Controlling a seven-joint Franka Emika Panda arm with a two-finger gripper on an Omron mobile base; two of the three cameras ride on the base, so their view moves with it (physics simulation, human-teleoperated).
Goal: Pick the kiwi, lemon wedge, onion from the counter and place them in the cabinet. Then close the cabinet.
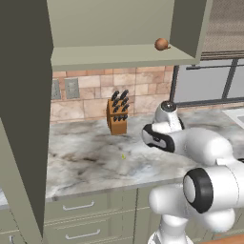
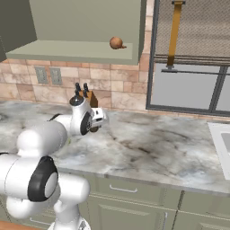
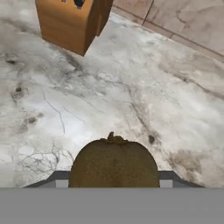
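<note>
The brown, fuzzy kiwi (image 3: pixel 113 161) sits between my gripper's (image 3: pixel 114 178) two fingertips just above the marbled counter (image 3: pixel 144 87); the gripper is shut on it. The onion (image 1: pixel 161 44) (image 2: pixel 116 43) rests on the bottom shelf of the open cabinet (image 1: pixel 119 56) (image 2: pixel 72 48), near its right wall. A tiny yellow lemon wedge (image 1: pixel 123 156) lies on the counter (image 1: pixel 81 157), left of my arm and in front of the knife block. My hand (image 2: pixel 92 119) hangs low over the counter (image 2: pixel 157 148), just in front of the knife block.
A wooden knife block (image 1: pixel 117 115) (image 2: pixel 87 96) (image 3: pixel 70 22) stands against the brick backsplash. The open cabinet door (image 1: pixel 24 119) juts out at the left. A window (image 2: pixel 188 85) and a sink (image 2: pixel 222 137) lie to the right. Drawers (image 1: pixel 78 207) run below the counter.
</note>
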